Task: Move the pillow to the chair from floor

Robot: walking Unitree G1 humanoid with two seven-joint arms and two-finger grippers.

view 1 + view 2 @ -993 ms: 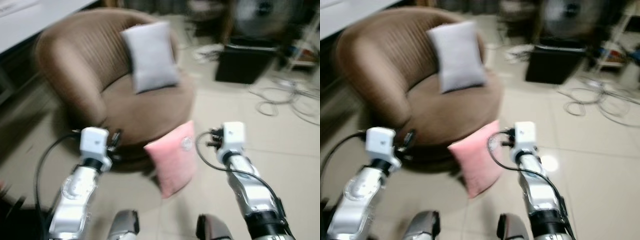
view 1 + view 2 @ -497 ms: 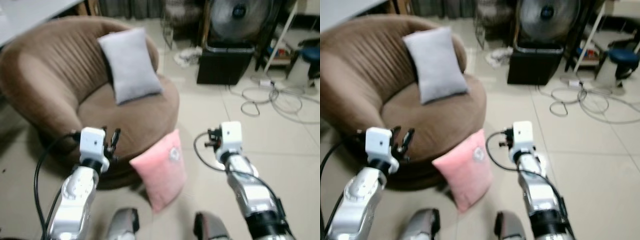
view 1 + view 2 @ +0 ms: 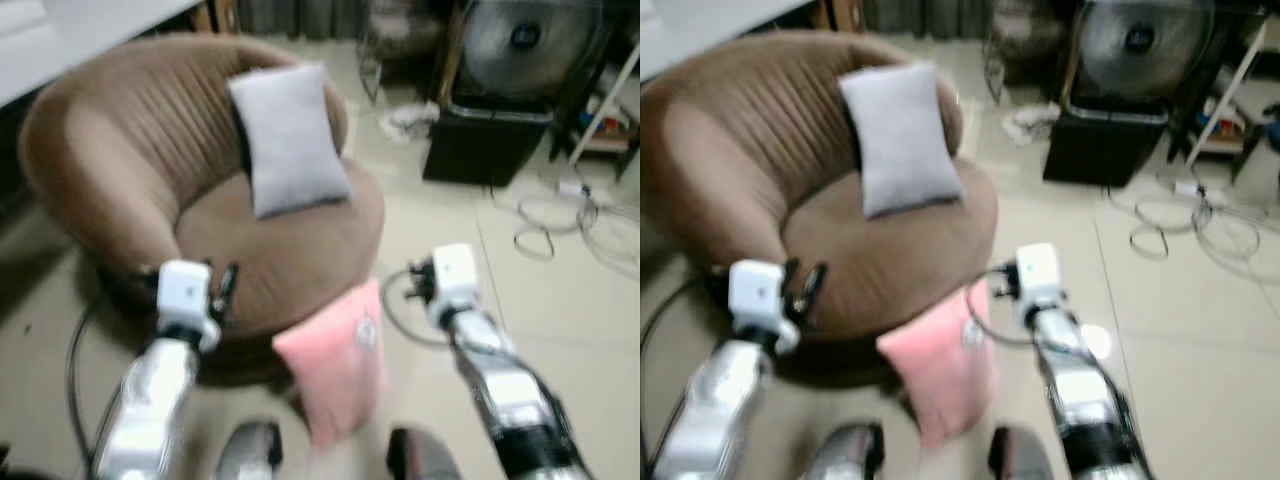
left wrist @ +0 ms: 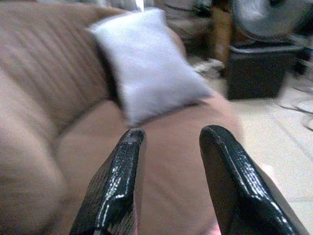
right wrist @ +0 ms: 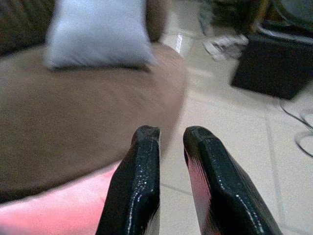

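You have the pink pillow (image 3: 335, 365) low in the centre of the left eye view, standing on the tiled floor (image 3: 560, 300) and leaning against the front edge of the round brown chair (image 3: 110, 150). Its long axis runs steeply, from a lower end near the bottom of the frame up to a top corner that tips toward the upper right, next to your right arm; its broad face is turned toward you, and a small pale mark sits near that upper corner. The whole frame is soft with blur, so finer detail on it is not readable. Your left gripper (image 4: 168, 183) hangs over the chair's front rim at lower left, fingers spread with a clear gap between them and nothing held; along them you see the brown seat and the grey pillow (image 4: 146, 63) propped upright against the backrest. Your right gripper (image 5: 168, 183) sits right of centre, just beside the pink pillow's upper corner, its fingers close together with only a narrow slit between them and nothing in it; pink fabric shows by the fingers in the right wrist view, with the seat edge beyond. At the upper right of the left eye view stand a dark box (image 3: 485, 140) and a fan (image 3: 520, 40), with loose cables (image 3: 575, 225) on the tiles.
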